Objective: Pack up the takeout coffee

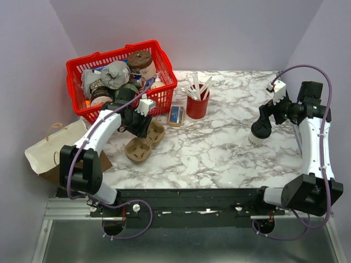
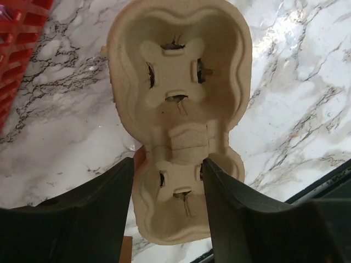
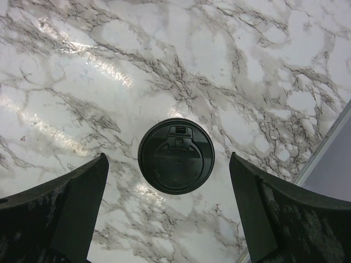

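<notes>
The takeout coffee [image 1: 256, 137], a cream-white cup under a round black lid [image 3: 175, 156], stands upright on the marble at the right. My right gripper [image 1: 262, 123] hangs straight above it, open. In the right wrist view the gripper [image 3: 169, 158] has a finger well clear of the lid on each side. At the left a brown pulp cup carrier [image 1: 143, 141] lies on the table with both wells empty. My left gripper [image 2: 168, 164] is open and half-closed over the carrier [image 2: 178, 82], its fingers flanking the near well.
A red basket [image 1: 109, 55] full of cups and tubs stands at the back left; its corner [image 2: 16, 49] shows in the left wrist view. Near it are a red cup with white cutlery [image 1: 197, 104] and a small blue packet [image 1: 176, 115]. A paper bag [image 1: 52, 145] lies at the table's left edge.
</notes>
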Robot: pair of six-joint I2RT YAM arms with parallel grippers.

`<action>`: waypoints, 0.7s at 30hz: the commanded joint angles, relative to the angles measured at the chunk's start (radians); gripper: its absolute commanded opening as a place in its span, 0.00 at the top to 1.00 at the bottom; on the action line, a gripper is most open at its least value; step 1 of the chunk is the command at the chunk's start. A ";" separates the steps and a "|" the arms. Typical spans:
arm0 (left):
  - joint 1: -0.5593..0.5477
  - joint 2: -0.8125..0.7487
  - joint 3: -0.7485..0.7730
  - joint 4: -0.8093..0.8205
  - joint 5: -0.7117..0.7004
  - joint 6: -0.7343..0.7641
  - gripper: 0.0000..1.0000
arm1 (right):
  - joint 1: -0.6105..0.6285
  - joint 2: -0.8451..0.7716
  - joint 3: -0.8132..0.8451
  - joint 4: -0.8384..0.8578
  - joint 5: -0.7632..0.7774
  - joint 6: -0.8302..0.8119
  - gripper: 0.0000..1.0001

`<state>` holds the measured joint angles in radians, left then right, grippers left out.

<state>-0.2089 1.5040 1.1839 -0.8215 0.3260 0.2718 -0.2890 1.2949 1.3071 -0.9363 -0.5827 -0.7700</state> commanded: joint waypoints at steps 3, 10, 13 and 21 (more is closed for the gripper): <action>-0.046 0.025 0.039 -0.074 -0.073 -0.014 0.36 | 0.005 -0.037 -0.011 -0.010 -0.029 0.032 0.00; -0.069 0.056 0.042 -0.059 -0.084 -0.023 0.36 | 0.008 -0.039 -0.017 -0.009 -0.028 0.031 0.00; -0.078 0.071 0.049 -0.068 -0.096 -0.020 0.37 | 0.008 -0.037 -0.017 -0.010 -0.029 0.031 0.00; -0.103 0.094 0.049 -0.065 -0.087 -0.023 0.42 | 0.010 -0.031 -0.025 -0.009 -0.037 0.029 0.00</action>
<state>-0.2951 1.5806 1.2041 -0.8658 0.2607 0.2611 -0.2871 1.2739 1.3018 -0.9363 -0.5934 -0.7517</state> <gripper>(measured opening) 0.599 0.997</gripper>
